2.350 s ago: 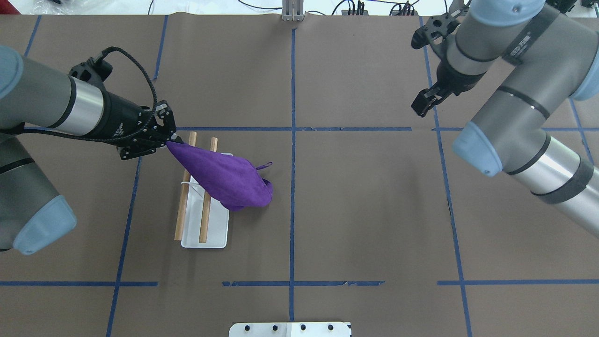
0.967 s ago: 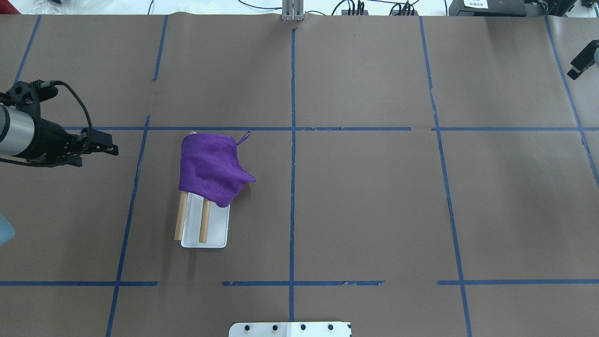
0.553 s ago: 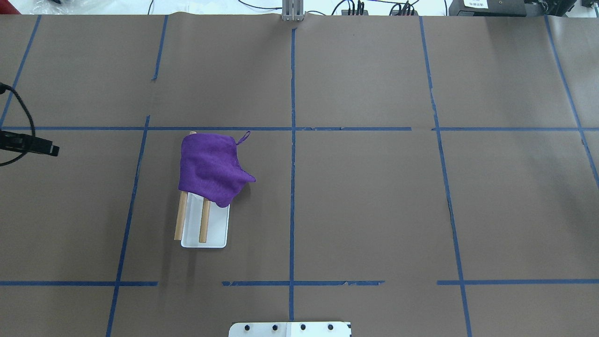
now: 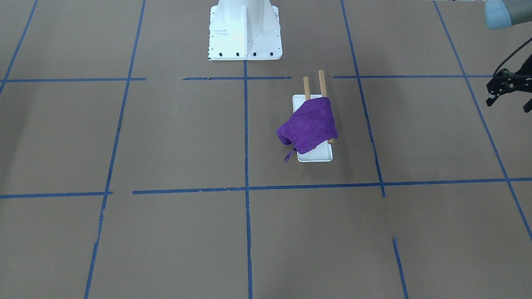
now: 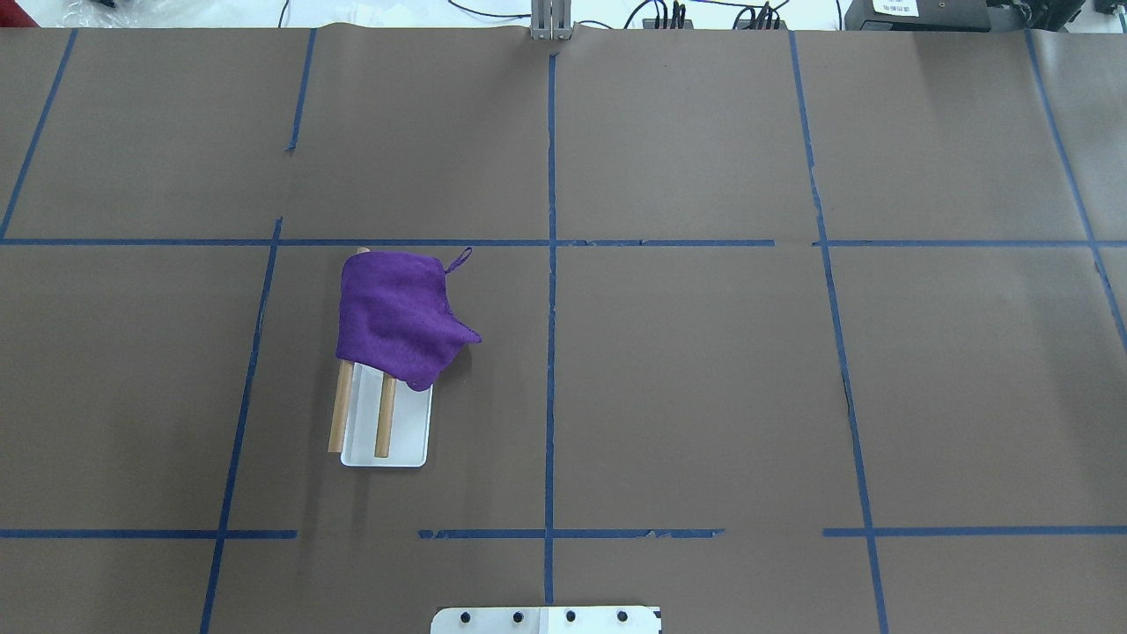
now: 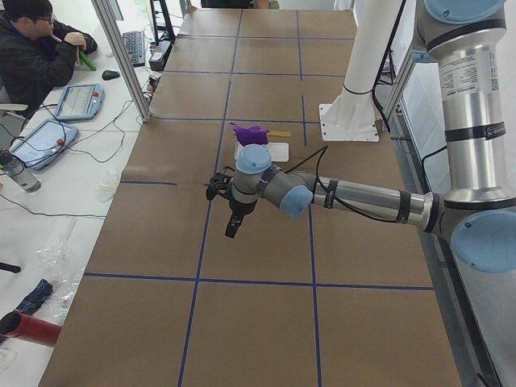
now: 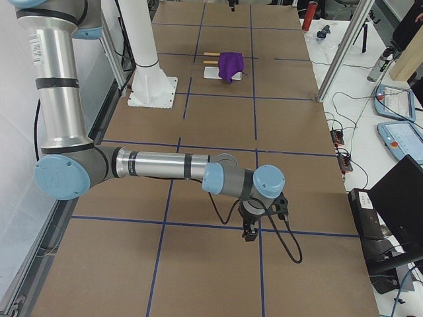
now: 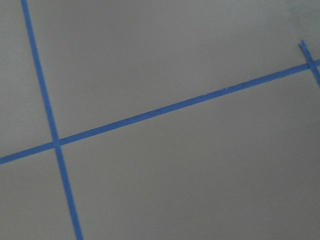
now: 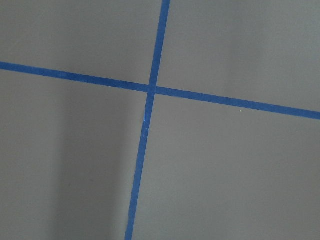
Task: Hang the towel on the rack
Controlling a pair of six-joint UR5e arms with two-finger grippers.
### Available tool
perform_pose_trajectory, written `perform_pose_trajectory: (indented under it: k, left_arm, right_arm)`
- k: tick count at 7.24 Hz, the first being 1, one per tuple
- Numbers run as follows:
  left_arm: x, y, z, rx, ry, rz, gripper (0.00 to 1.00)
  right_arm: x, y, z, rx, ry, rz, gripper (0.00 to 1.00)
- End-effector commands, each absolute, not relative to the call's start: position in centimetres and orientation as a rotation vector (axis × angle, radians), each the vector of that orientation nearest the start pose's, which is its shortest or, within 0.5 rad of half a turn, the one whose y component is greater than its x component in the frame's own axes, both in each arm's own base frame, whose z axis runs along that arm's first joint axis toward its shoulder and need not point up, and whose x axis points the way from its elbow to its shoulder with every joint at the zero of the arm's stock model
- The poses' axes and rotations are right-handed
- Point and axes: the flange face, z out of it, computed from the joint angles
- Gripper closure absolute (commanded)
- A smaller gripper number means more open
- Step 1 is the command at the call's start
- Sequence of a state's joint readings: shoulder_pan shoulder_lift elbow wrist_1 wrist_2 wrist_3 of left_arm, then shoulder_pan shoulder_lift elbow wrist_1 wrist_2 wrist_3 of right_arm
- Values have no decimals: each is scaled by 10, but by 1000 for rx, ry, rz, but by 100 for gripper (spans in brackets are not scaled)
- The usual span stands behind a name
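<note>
The purple towel (image 5: 396, 317) lies over the rack (image 5: 414, 436), which stands on the left half of the table (image 5: 704, 370), a little nearer than the far cross line of blue tape (image 5: 669, 242). The towel covers the far part of both wooden rods (image 5: 384, 427). Their near ends and the near part of the white base are bare. On the right side one corner of the cloth hangs past the rod and sags down, and the small loop (image 5: 458, 260) sticks out at the far right corner. No gripper touches the towel. The left gripper (image 6: 233, 224) hangs above the table towards its left end, well apart from the rack, and its fingers are spread. The right gripper (image 7: 250, 231) hangs above the right end of the table, and it is also open. Both wrist views show only the brown cover and tape lines.
</note>
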State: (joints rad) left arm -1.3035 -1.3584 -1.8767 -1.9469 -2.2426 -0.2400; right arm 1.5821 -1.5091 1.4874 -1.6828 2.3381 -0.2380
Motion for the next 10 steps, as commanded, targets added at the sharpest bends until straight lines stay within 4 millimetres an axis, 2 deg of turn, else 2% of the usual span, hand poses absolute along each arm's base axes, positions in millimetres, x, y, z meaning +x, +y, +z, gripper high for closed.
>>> perform_pose_trajectory:
  k: [1, 2, 3, 4, 5, 7, 8, 9, 10]
  left_arm:
    - [22, -410, 596, 124, 927, 123, 0]
    - [8, -396, 608, 109, 925, 85, 0]
    - [7, -394, 617, 88, 920, 74, 0]
    - [5, -388, 631, 60, 915, 58, 0]
    - [5, -387, 634, 54, 912, 55, 0]
    - [11, -396, 640, -94, 868, 36, 0]
    - [0, -416, 636, -98, 787, 87, 0]
    - [-40, -444, 613, -61, 752, 31, 0]
    - [-88, -444, 604, 25, 765, 5, 0]
  right_arm:
    - [70, -479, 681, -2, -764, -111, 0]
    - [73, -478, 672, 33, -726, -91, 0]
    - [74, -483, 651, 66, -658, -90, 0]
    - [73, -483, 645, 74, -657, -92, 0]
    - [71, -483, 646, 72, -659, -94, 0]
    - [71, -482, 647, 70, -662, -94, 0]
    - [73, -482, 648, 70, -662, -92, 0]
    - [73, -482, 648, 71, -662, -91, 0]
    - [73, -482, 648, 71, -662, -91, 0]
